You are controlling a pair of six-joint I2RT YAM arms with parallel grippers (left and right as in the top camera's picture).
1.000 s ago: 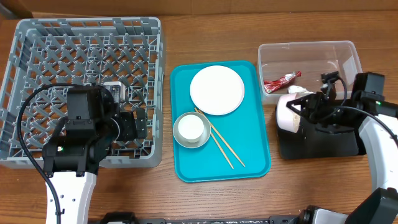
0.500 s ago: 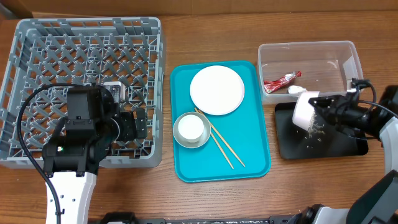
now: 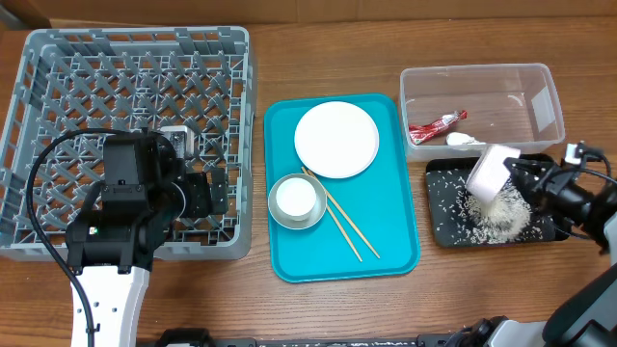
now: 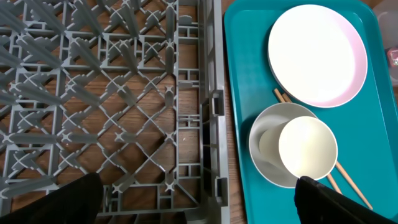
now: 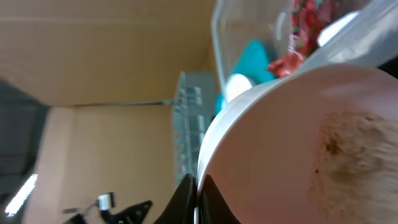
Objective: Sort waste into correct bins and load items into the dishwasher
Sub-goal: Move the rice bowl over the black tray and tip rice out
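Robot lab test bench, dressed up as dish-clearing station. Cues: left arm (image 3: 120,222) and right arm (image 3: 590,198) with exposed black cables (image 3: 32,183) over plain wooden table (image 3: 337,308). Grey dish rack (image 3: 135,35) sits loose on tabletop near teal tray (image 3: 395,246), clear tub (image 3: 545,82), black tray (image 3: 436,226). Right wrist view: plain brown panel walls (image 5: 93,56), cardboard-like.

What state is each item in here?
white bowl, tipped in right gripper, pouring rice
black tray, scattered with rice
clear tub, holds wrapper and scrap
plate, flat on teal tray
metal bowl, upright, cup inside
chopsticks, lying on teal tray
left gripper, open over dish rack
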